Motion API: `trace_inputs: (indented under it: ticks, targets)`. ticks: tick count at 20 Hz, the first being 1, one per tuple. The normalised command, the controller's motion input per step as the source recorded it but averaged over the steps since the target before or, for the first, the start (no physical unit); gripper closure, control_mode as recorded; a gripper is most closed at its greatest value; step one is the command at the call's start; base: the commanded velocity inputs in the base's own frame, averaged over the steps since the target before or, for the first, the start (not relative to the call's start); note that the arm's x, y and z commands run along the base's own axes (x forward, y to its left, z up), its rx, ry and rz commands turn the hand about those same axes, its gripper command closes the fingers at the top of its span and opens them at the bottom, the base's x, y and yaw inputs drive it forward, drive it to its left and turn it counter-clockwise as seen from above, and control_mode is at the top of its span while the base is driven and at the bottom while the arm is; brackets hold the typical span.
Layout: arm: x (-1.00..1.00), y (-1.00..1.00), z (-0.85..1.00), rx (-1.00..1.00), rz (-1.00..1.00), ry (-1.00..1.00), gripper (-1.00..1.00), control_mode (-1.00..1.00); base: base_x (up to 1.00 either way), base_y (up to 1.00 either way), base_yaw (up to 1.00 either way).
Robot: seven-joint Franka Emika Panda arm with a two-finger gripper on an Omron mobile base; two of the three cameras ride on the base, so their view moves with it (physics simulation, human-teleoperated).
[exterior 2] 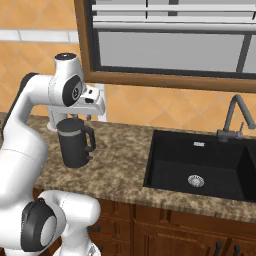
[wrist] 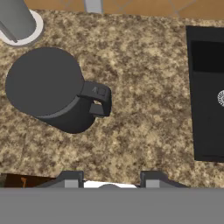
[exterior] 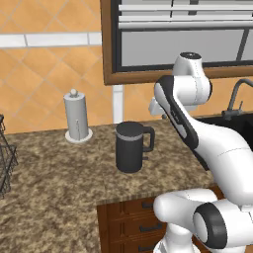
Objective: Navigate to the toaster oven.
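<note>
Currently, left base view: the arm is folded high over the granite bench (exterior: 59,178), wrist tucked up near the window (exterior: 183,34); I read this as a travel posture, since nothing here needs handling. Below and ahead of the jaws stands a dark kettle (exterior: 132,147); beyond it to the left a paper towel holder (exterior: 77,117), and a wire rack (exterior: 5,158) at the far left edge.

Right base view: the kettle (exterior 2: 75,142) sits just below the hand, close to it. Off to the right of the jaws lie the black sink (exterior 2: 200,165) and its faucet (exterior 2: 235,117).

Hand view: looking straight down, kettle (wrist: 50,89) ahead-left of the jaws (wrist: 111,181), sink (wrist: 208,96) to the right. The two fingertips (wrist: 70,179) stand apart with bare bench between them, gripping nothing.

The toaster oven is nowhere on this stretch of bench; judging by that, the base must yet drive on.
</note>
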Motion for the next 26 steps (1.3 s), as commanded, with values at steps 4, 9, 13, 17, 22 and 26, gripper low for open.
trace_inputs:
  ticks: [4,9,13,17,22,26]
  targets:
    - [0.00,0.00,0.00,0.00,0.00,0.00,-1.00,1.00,0.00,0.00,0.00]
    - [0.00,0.00,0.00,0.00,0.00,0.00,-1.00,1.00,-0.09,0.01,0.00]
    - [0.00,0.00,0.00,0.00,0.00,0.00,-1.00,1.00,-0.74,0.00,-0.18]
    - [0.00,0.00,0.00,0.00,0.00,0.00,-1.00,1.00,-0.14,-0.13,-0.64]
    - [0.00,0.00,0.00,0.00,0.00,0.00,-1.00,1.00,0.01,-0.04,-0.78]
    - [0.00,0.00,0.00,0.00,0.00,0.00,-1.00,1.00,0.15,0.00,-0.77]
